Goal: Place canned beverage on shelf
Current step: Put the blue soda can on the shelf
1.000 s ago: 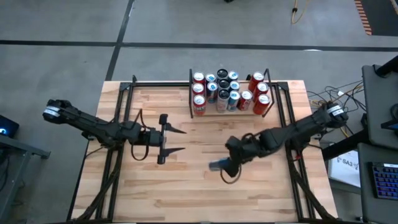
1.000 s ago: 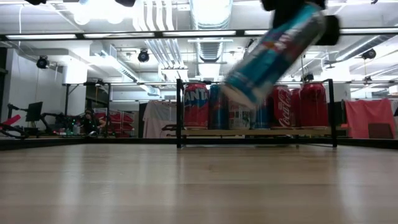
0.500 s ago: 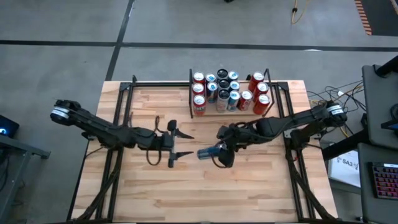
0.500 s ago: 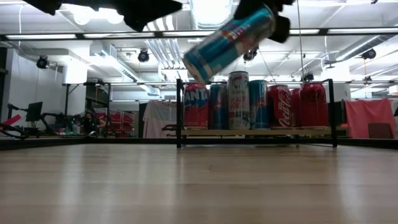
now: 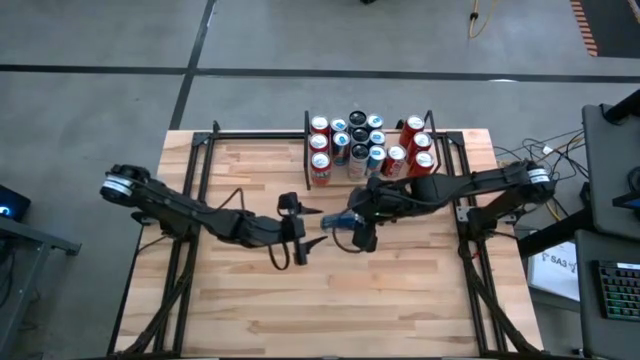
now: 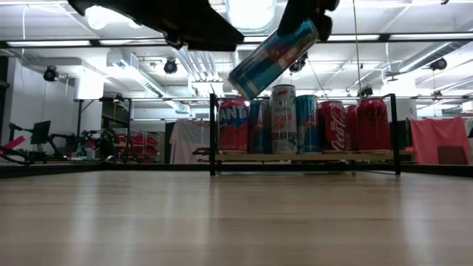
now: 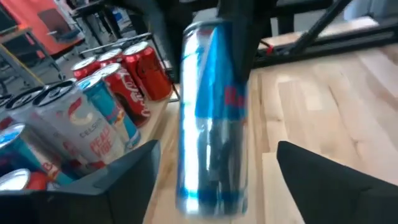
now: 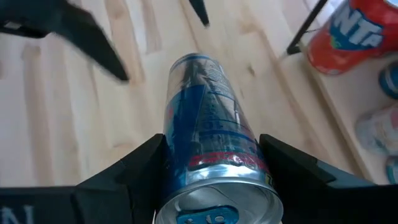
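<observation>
shelf (image 5: pixel 345 178) holds upright cans (image 5: pixel 360 150); blue can (image 5: pixel 337 222) airborne.

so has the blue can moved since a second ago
Yes. In the high view the blue can, shut in the right gripper, has moved up the picture toward the shelf and nearer the open left gripper.

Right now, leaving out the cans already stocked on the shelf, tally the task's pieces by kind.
Blue can, held in the right gripper: 1
Shelf: 1
Grippers, counting the left gripper: 2
Total: 4
</observation>
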{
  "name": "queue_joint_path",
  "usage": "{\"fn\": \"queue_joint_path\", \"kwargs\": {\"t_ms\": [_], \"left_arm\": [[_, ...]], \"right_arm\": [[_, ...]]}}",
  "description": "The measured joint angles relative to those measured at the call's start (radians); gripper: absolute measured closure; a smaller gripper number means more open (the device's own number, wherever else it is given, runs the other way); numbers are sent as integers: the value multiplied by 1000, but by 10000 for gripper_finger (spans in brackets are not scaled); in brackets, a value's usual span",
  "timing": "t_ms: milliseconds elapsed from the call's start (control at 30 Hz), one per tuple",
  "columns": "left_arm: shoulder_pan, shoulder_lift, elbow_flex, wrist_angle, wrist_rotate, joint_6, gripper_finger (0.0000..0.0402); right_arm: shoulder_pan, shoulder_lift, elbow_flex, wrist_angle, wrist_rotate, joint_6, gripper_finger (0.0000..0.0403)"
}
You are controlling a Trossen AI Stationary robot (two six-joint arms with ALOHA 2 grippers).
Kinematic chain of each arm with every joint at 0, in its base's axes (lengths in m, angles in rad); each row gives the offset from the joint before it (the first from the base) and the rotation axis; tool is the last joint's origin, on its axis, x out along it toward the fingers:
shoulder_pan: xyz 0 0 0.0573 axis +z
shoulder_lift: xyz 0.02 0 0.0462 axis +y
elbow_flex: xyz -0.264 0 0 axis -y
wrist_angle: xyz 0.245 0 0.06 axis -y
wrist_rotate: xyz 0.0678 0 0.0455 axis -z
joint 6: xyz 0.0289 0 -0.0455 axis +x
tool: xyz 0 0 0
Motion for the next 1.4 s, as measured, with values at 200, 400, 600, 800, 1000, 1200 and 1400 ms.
{"fn": "queue_joint_path", "kwargs": {"t_ms": [200, 400, 600, 800, 1000, 1200, 1400], "left_arm": [[22, 79, 48, -21, -12, 60, 65], [46, 119, 79, -83, -30, 69, 68], [63, 125, 79, -112, -5, 80, 78], [67, 120, 79, -116, 37, 83, 79], [68, 119, 79, -123, -7, 90, 109], [68, 117, 78, -98, -55, 100, 199], [67, 107, 77, -94, -106, 113, 198]], "right_arm": [[0, 111, 83, -5, 22, -88, 176], [-1, 267, 257, -161, 71, -149, 176], [0, 377, 431, -283, 73, -162, 176], [0, 434, 564, -364, 92, -170, 176], [4, 436, 593, -360, 97, -180, 176], [5, 435, 606, -363, 101, -179, 133], [20, 410, 654, -358, 108, -171, 74]]}}
